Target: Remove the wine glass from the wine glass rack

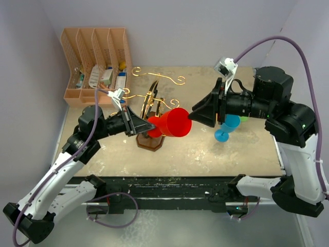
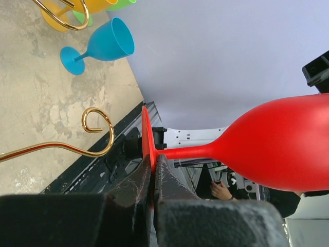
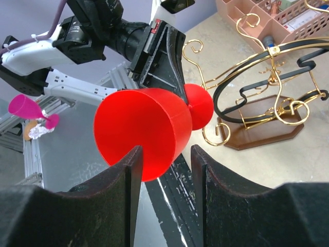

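Note:
My left gripper point(image 1: 146, 125) point(image 2: 154, 159) is shut on the flat foot of the red wine glass point(image 1: 172, 122) point(image 2: 288, 144), which lies sideways in the air with its bowl pointing right. The wine glass rack point(image 1: 154, 100) point(image 3: 267, 87), gold wire arms on a dark brown base point(image 1: 150, 143), stands just behind the glass. A gold curl point(image 2: 97, 128) ends just left of the foot, apart from it. My right gripper point(image 1: 195, 116) point(image 3: 167, 152) is open and faces the bowl's mouth point(image 3: 144, 131), its fingertips just short of the rim.
A blue glass point(image 1: 226, 128) point(image 2: 103, 46) stands on the table under my right arm. Orange and green glasses point(image 2: 97, 5) show beyond it. The peach slotted organiser point(image 1: 95, 64) stands at the back left. A magenta glass point(image 3: 25, 108) lies beyond the table's front rail.

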Tool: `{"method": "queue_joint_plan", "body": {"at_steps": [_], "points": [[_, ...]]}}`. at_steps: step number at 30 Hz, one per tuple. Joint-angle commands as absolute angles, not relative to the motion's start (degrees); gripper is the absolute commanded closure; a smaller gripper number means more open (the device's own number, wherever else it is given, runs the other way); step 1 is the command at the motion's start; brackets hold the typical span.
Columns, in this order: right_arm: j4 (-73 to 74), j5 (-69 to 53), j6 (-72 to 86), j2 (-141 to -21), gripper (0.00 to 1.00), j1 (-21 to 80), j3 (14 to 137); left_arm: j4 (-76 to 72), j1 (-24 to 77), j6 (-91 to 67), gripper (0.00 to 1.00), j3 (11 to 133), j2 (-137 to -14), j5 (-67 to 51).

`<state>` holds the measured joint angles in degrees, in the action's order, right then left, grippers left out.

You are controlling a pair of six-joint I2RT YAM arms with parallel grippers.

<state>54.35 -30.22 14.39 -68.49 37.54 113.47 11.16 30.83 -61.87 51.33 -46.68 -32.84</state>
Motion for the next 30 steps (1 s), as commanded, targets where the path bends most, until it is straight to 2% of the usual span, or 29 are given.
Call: {"method": "queue_joint_plan", "body": {"at_steps": [1, 8, 11, 13, 16, 18, 23, 25, 30], "points": [[53.59, -29.34, 13.83, -69.76, 0.55, 38.21, 113.33, 6.15, 30.93, -61.25, 1.00, 54.37, -47.45, -34.32], [53.79, -24.93, 12.84, -71.08, 0.56, 38.72, 111.36, 5.11, 30.93, -61.79, 1.00, 55.22, -47.81, -34.77], [53.55, -24.29, 12.94, -71.35, 0.60, 38.92, 110.61, 5.10, 30.94, -61.83, 1.00, 55.63, -48.03, -34.95], [53.65, -23.25, 13.24, -71.45, 0.69, 39.18, 110.44, 5.23, 30.94, -61.75, 1.00, 55.91, -48.31, -35.01], [54.65, -17.65, 14.55, -71.54, 0.91, 39.17, 111.24, 5.32, 30.94, -61.34, 1.00, 55.96, -48.43, -34.86], [55.57, -13.56, 15.72, -71.18, 0.99, 39.14, 111.72, 5.76, 30.94, -61.00, 0.89, 55.92, -48.41, -34.38], [57.26, -7.73, 18.10, -68.94, 1.00, 39.14, 111.57, 9.58, 30.94, -58.99, 0.47, 56.65, -47.77, -32.36], [57.99, -3.27, 18.63, -67.49, 1.00, 39.12, 111.64, 11.96, 30.94, -57.52, 0.42, 57.38, -47.29, -31.11], [59.77, 2.80, 20.15, -65.13, 1.00, 39.15, 112.00, 17.34, 30.93, -54.17, 0.39, 58.73, -44.83, -26.66]]}}
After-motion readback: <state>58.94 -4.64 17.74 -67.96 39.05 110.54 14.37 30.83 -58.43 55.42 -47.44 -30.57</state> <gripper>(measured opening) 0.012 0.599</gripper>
